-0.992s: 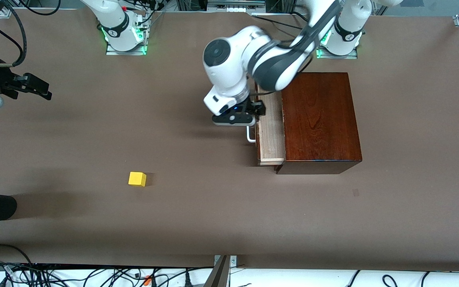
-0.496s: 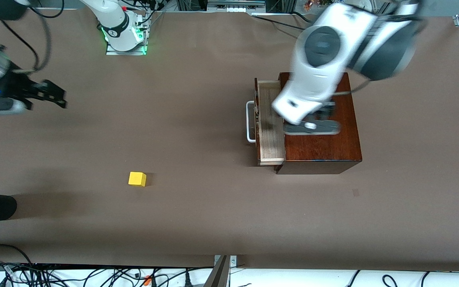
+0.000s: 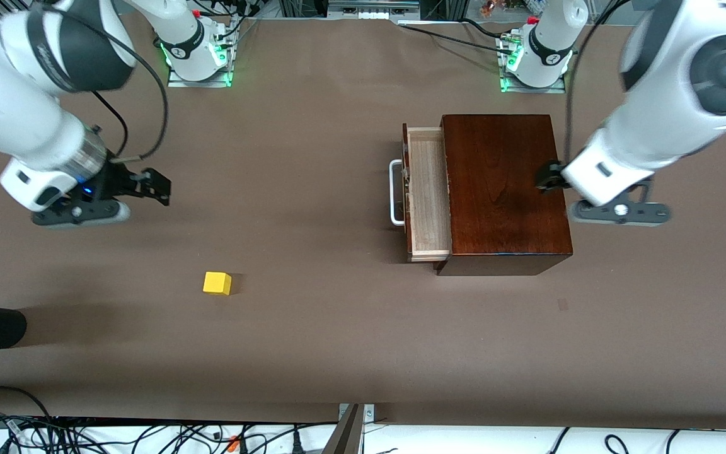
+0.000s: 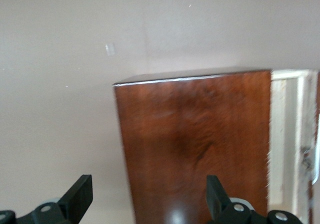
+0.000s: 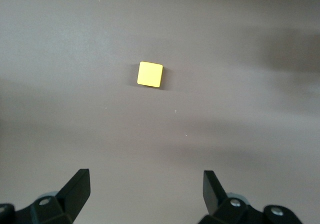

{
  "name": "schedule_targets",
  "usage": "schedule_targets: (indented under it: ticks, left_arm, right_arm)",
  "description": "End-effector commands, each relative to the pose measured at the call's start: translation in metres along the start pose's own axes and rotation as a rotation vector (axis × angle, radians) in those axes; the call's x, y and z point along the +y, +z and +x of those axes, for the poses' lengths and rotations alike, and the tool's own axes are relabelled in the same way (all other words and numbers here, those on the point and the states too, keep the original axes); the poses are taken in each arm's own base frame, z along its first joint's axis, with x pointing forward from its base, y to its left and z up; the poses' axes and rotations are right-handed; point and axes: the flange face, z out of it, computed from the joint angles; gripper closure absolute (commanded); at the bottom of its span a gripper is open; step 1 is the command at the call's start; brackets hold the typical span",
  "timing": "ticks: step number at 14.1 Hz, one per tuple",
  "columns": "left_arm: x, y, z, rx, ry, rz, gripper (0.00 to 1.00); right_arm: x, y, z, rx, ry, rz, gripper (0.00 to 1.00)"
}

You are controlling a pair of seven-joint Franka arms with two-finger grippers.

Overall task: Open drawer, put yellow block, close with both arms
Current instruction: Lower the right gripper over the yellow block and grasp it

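Drawer pulled open, yellow block loose on the bench, both tools in the air.

The drawer (image 3: pixel 429 192) stands partly out of its dark mahogany box (image 3: pixel 505 189) near the bench edge by the robot bases, its pale wood tray showing and apparently empty, its white U-shaped handle (image 3: pixel 395 192) facing the right arm's end. The yellow block (image 3: pixel 217 283), a small plain cube, lies flat, well apart from the drawer, toward the right arm's end and nearer the front camera. The right tool (image 3: pixel 149 187) hangs spread over bare bench; the left tool (image 3: pixel 549 176), fingers (image 4: pixel 80 194) spread, hangs over the box's edge.
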Motion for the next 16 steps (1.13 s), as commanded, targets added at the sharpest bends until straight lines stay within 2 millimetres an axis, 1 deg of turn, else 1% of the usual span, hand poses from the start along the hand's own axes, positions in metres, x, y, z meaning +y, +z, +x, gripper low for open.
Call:
schedule_targets:
  ticks: [1,2,3,4,6,8,10,12,14,16]
  left_arm:
    - [-0.046,-0.004,-0.038,0.03,0.017,-0.042,0.0]
    - [-0.053,-0.003,-0.043,0.064,0.042,-0.041,0.0]
    - [-0.056,0.002,-0.045,0.106,0.076,-0.041,0.0]
    - [-0.059,0.001,-0.053,0.148,0.086,-0.039,0.0]
    - [-0.061,0.001,-0.065,0.136,0.054,-0.04,0.0]
    - [-0.068,0.001,-0.066,0.082,-0.003,-0.042,0.0]
    - [-0.064,-0.001,-0.066,0.084,-0.01,-0.029,0.0]
    - [-0.066,-0.002,-0.066,0.081,-0.002,-0.029,0.0]
    - [-0.072,-0.005,-0.07,0.048,0.001,-0.029,0.0]
    - [-0.071,-0.006,-0.07,0.041,0.003,-0.027,0.0]
  right_arm:
    - [-0.009,0.024,0.031,-0.016,0.052,0.0,0.0]
    - [-0.009,0.035,0.041,-0.024,0.075,-0.003,0.0]
    - [-0.008,0.049,0.05,-0.037,0.094,-0.006,0.0]
    - [-0.004,0.064,0.058,-0.051,0.106,-0.01,0.0]
    - [-0.003,0.096,0.069,-0.065,0.118,-0.015,0.0]
    - [-0.002,0.132,0.08,-0.056,0.121,-0.016,0.0]
    - [-0.004,0.166,0.089,-0.039,0.123,-0.016,0.0]
    - [-0.006,0.192,0.096,-0.008,0.149,0.003,0.0]
    - [-0.01,0.216,0.1,0.006,0.187,0.013,0.0]
    - [-0.014,0.234,0.102,0.018,0.206,0.014,0.0]
